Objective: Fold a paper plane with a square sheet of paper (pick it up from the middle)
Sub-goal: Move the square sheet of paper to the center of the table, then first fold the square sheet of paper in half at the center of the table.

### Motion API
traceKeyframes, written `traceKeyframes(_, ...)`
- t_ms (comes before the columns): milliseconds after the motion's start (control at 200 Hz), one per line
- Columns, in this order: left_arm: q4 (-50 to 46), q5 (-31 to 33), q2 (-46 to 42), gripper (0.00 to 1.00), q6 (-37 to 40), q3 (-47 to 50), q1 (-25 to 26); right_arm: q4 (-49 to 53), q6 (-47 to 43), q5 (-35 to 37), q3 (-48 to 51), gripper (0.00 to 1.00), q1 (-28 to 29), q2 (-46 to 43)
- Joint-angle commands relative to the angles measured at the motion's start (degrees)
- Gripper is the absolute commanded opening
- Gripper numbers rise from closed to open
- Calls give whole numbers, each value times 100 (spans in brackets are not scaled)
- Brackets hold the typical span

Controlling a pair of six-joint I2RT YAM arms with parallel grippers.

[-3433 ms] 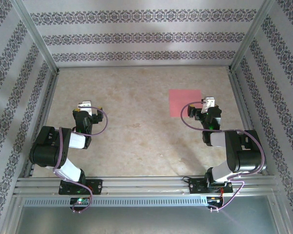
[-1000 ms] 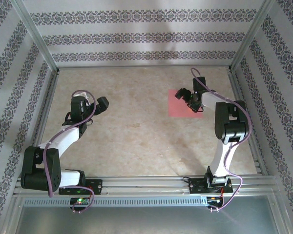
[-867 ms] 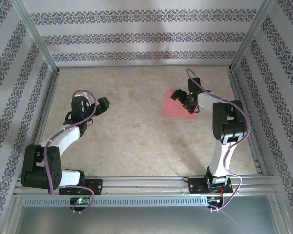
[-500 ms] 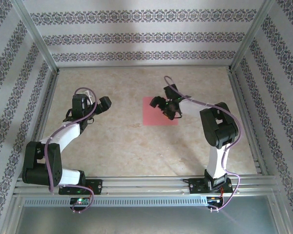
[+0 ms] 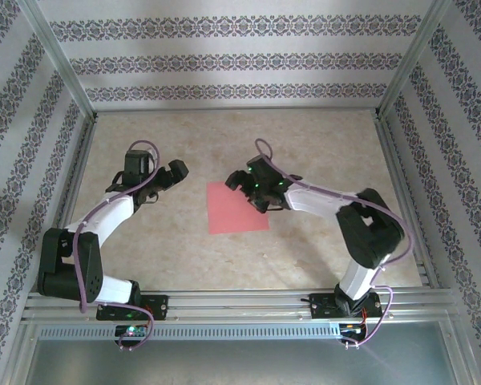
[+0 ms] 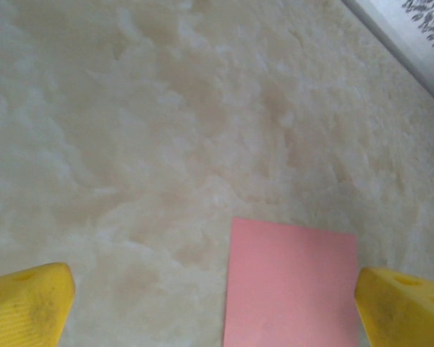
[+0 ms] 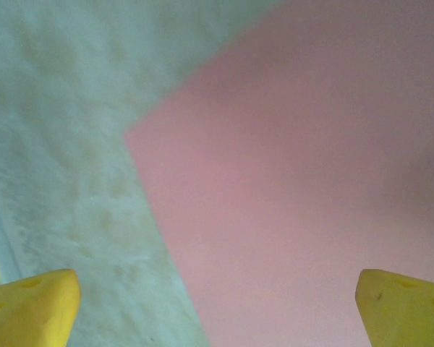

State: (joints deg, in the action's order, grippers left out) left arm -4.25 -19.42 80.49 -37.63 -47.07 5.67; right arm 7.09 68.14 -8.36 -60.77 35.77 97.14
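My top camera looks down from above and behind my arm bases onto the whole table [image 5: 305, 257]. My wrist cameras face the tabletop from near, the right one nearest. All three views share the square sheet of paper [image 5: 236, 210].

No readable text, label, brand or number shows anywhere.
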Motion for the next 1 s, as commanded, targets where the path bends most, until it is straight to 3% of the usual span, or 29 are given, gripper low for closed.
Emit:
traceKeyframes(0,-1119,421,193,100,-261,-443,457,175,-828,471,214,98,-340,-697)
traceKeyframes(320,-2887,1447,1909,100,-696,-2146,2312,449,-2355,335,1185,98,-1971,-1505)
traceKeyframes(509,-3659,1794,3130,100,-941,-3415,3017,520,-2675,272,1456,98,-2548,-1670)
traceKeyframes(734,-4438,2111,4065,97,-960,-4607,3403,530,-2898,248,1463,98,-2645,-1632)
traceKeyframes(999,-4649,1973,4417,87,-1069,-4956,3476,460,-2864,153,1489,98,-2641,-1569)
